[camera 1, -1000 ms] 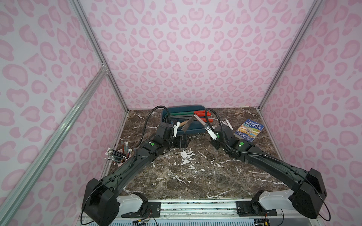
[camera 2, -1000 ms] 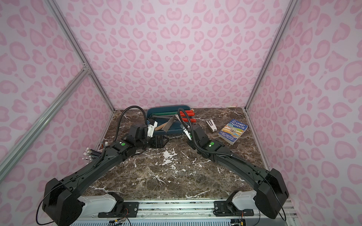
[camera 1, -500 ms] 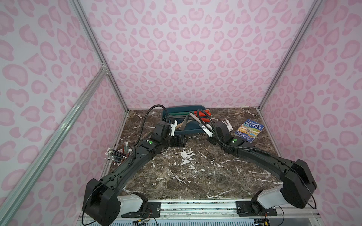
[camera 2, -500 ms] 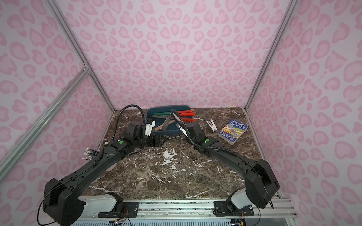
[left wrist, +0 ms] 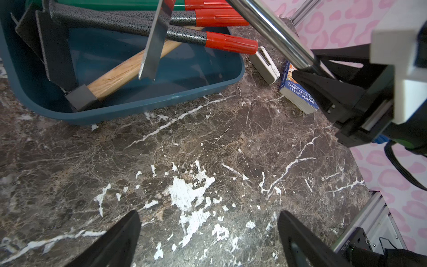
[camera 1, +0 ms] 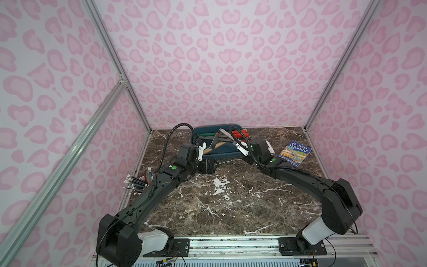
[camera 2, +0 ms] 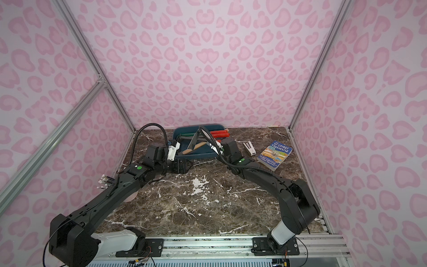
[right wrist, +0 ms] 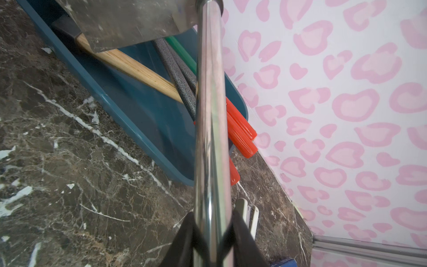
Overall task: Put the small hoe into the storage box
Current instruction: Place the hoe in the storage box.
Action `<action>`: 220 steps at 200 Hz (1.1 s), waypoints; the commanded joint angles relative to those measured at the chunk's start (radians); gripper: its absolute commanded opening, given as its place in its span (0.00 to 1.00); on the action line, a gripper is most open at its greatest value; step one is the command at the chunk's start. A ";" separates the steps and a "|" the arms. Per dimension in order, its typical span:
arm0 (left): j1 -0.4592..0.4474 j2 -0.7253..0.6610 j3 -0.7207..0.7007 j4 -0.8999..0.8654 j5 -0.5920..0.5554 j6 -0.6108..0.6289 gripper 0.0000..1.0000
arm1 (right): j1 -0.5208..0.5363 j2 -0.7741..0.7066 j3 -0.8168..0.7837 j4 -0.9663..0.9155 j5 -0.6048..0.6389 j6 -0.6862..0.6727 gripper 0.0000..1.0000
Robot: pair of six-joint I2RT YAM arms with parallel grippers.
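Right gripper (right wrist: 211, 233) pinches the small hoe (camera 1: 215, 139) by its chrome handle, blade tilted down over the storage box (camera 1: 221, 156), upper centre in both top views. Blade touching the floor: cannot tell. Left gripper (left wrist: 208, 222) is spread wide and empty, over the marble table (left wrist: 231, 143) just below the box. Red-handled tools (left wrist: 231, 44) and a wooden-handled tool (left wrist: 120, 74) lie inside.

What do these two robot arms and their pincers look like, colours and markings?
The left arm and right arm are matte black, chunky-jointed, with white base segments. Each bears a round green dot near the wrist and a looping black ribbed cable. The left gripper and right gripper have black wedge-shaped fingers.
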 commanded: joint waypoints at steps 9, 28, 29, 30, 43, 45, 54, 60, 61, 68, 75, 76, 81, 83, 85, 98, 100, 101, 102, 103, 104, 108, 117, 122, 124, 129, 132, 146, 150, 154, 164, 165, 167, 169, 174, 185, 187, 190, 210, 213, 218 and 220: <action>0.007 -0.021 0.009 0.055 0.003 0.010 0.96 | -0.013 0.016 0.005 0.156 -0.041 -0.031 0.00; 0.008 -0.020 0.020 0.056 0.007 0.017 0.96 | -0.017 0.030 0.002 0.177 -0.048 -0.050 0.00; 0.008 -0.020 0.020 0.056 0.008 0.017 0.96 | -0.018 0.030 0.001 0.178 -0.049 -0.051 0.00; 0.007 -0.020 0.020 0.056 0.008 0.018 0.96 | -0.018 0.031 0.002 0.179 -0.051 -0.051 0.00; 0.008 -0.020 0.021 0.055 0.009 0.023 0.96 | -0.024 0.039 -0.001 0.195 -0.069 -0.058 0.00; 0.007 -0.020 0.022 0.056 0.009 0.024 0.96 | -0.024 0.041 0.000 0.196 -0.072 -0.059 0.00; 0.007 -0.020 0.023 0.052 0.007 0.028 0.96 | -0.027 0.050 0.005 0.199 -0.085 -0.066 0.00; 0.008 -0.021 0.023 0.050 0.004 0.031 0.96 | -0.029 0.057 0.007 0.205 -0.089 -0.072 0.00; 0.008 -0.021 0.023 0.050 0.004 0.031 0.96 | -0.029 0.058 0.009 0.206 -0.090 -0.072 0.00; 0.009 -0.020 0.023 0.046 0.002 0.032 0.96 | -0.032 0.065 0.012 0.211 -0.095 -0.080 0.00; 0.010 -0.024 0.023 0.045 0.000 0.034 0.96 | -0.034 0.072 0.018 0.214 -0.107 -0.086 0.00; 0.010 -0.023 0.023 0.045 -0.001 0.034 0.96 | -0.034 0.074 0.018 0.214 -0.108 -0.089 0.00; 0.009 -0.024 0.021 0.043 -0.003 0.034 0.96 | -0.037 0.080 0.023 0.215 -0.118 -0.095 0.00; 0.009 -0.024 0.020 0.043 -0.002 0.034 0.96 | -0.038 0.082 0.025 0.216 -0.121 -0.098 0.00; 0.009 -0.026 0.020 0.044 -0.002 0.034 0.96 | -0.038 0.085 0.027 0.218 -0.123 -0.100 0.00; 0.011 -0.027 0.016 0.043 -0.002 0.034 0.96 | -0.044 0.098 0.040 0.221 -0.135 -0.115 0.00; 0.010 -0.027 0.015 0.043 -0.002 0.034 0.96 | -0.044 0.100 0.044 0.220 -0.137 -0.118 0.00; 0.010 -0.027 0.016 0.043 -0.002 0.034 0.96 | -0.044 0.102 0.045 0.220 -0.138 -0.119 0.00; 0.010 -0.028 0.015 0.043 -0.003 0.034 0.96 | -0.045 0.103 0.046 0.220 -0.139 -0.120 0.00; 0.011 -0.028 0.014 0.043 -0.003 0.034 0.96 | -0.046 0.104 0.048 0.220 -0.140 -0.120 0.00; 0.011 -0.029 0.014 0.043 -0.004 0.034 0.96 | -0.046 0.106 0.049 0.220 -0.141 -0.122 0.00; 0.010 -0.029 0.014 0.043 -0.003 0.034 0.96 | -0.048 0.111 0.054 0.219 -0.146 -0.124 0.00; 0.012 -0.029 0.013 0.044 -0.003 0.034 0.96 | -0.053 0.121 0.066 0.220 -0.156 -0.133 0.00; 0.011 -0.028 0.013 0.043 -0.003 0.034 0.96 | -0.055 0.127 0.070 0.221 -0.163 -0.139 0.00; 0.012 -0.029 0.013 0.043 -0.004 0.035 0.96 | -0.056 0.128 0.072 0.223 -0.166 -0.142 0.00; 0.012 -0.029 0.013 0.043 -0.004 0.035 0.97 | -0.058 0.133 0.077 0.227 -0.174 -0.148 0.00; 0.013 -0.029 0.011 0.041 -0.005 0.035 0.96 | -0.060 0.136 0.078 0.230 -0.178 -0.151 0.00; 0.015 -0.031 0.010 0.042 -0.005 0.035 0.96 | -0.061 0.149 0.093 0.235 -0.187 -0.174 0.00; 0.017 -0.031 0.009 0.040 -0.005 0.035 0.96 | -0.061 0.156 0.099 0.235 -0.186 -0.180 0.00; 0.017 -0.031 0.011 0.040 -0.005 0.035 0.96 | -0.061 0.161 0.105 0.236 -0.187 -0.185 0.00; 0.018 -0.031 0.011 0.040 -0.005 0.035 0.96 | -0.063 0.170 0.110 0.246 -0.194 -0.195 0.00; 0.018 -0.031 0.011 0.039 -0.005 0.035 0.97 | -0.064 0.171 0.110 0.248 -0.195 -0.195 0.00; 0.019 -0.031 0.011 0.039 -0.006 0.035 0.96 | -0.065 0.173 0.109 0.252 -0.197 -0.197 0.00; 0.019 -0.031 0.011 0.040 -0.007 0.035 0.96 | -0.066 0.174 0.109 0.255 -0.199 -0.197 0.00; 0.021 -0.032 0.009 0.040 -0.007 0.035 0.96 | -0.066 0.176 0.109 0.263 -0.203 -0.204 0.00; 0.023 -0.032 0.011 0.039 -0.007 0.037 0.96 | -0.068 0.183 0.109 0.279 -0.212 -0.216 0.00; 0.023 -0.032 0.012 0.038 -0.007 0.037 0.96 | -0.069 0.184 0.108 0.283 -0.214 -0.218 0.00; 0.024 -0.032 0.013 0.037 -0.007 0.037 0.96 | -0.069 0.187 0.108 0.286 -0.215 -0.222 0.00; 0.028 -0.036 0.014 0.031 -0.008 0.037 0.96 | -0.075 0.211 0.133 0.278 -0.234 -0.236 0.00; 0.029 -0.037 0.014 0.030 -0.010 0.037 0.96 | -0.075 0.214 0.136 0.278 -0.237 -0.237 0.00; 0.031 -0.038 0.014 0.029 -0.010 0.037 0.96 | -0.077 0.218 0.139 0.280 -0.242 -0.240 0.00; 0.030 -0.038 0.014 0.028 -0.011 0.037 0.96 | -0.078 0.219 0.140 0.283 -0.245 -0.242 0.00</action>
